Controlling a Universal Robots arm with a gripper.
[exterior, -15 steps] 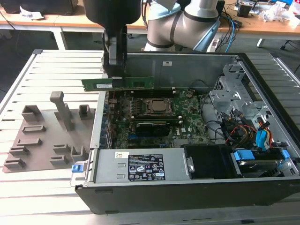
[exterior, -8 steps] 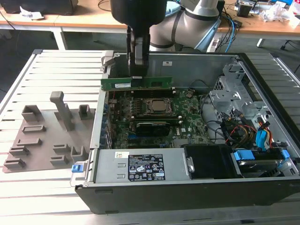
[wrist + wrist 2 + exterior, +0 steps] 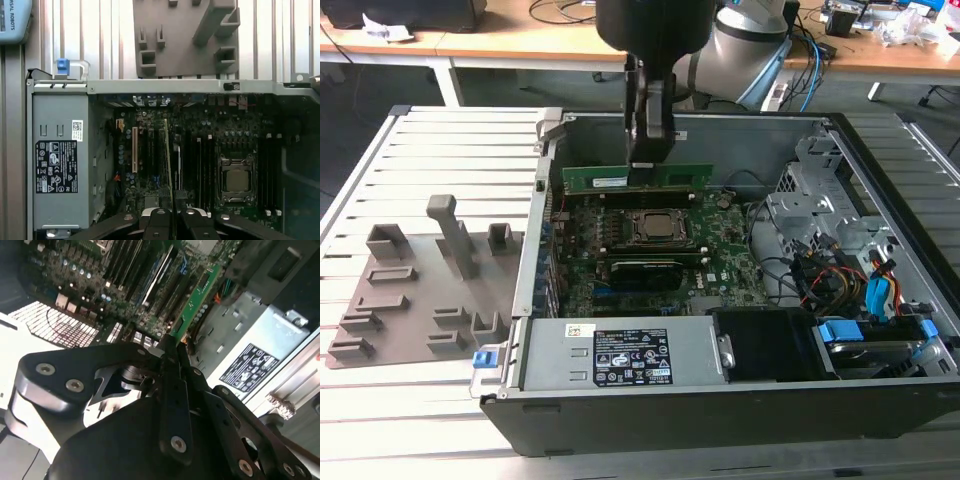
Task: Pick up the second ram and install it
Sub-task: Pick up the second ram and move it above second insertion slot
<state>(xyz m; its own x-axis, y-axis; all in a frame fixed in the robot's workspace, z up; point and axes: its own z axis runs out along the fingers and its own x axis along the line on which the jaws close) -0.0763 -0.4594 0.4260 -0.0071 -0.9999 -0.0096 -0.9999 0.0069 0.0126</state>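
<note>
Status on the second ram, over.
Hand shut on second ram. Ram held on edge above motherboard, not yet seated. No obstruction seen.

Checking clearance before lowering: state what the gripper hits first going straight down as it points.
Held in the gripper, the second ram leads; its lower edge would probably meet the expansion slots between the power supply and the memory slots first. Depth is unclear.

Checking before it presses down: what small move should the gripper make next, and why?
Probably hold height and check the line to a slot, slowly, before going down. The gripper is shut on the ram, which hangs lengthwise above the motherboard, not yet seated; exact alignment with a slot I cannot tell.
</note>
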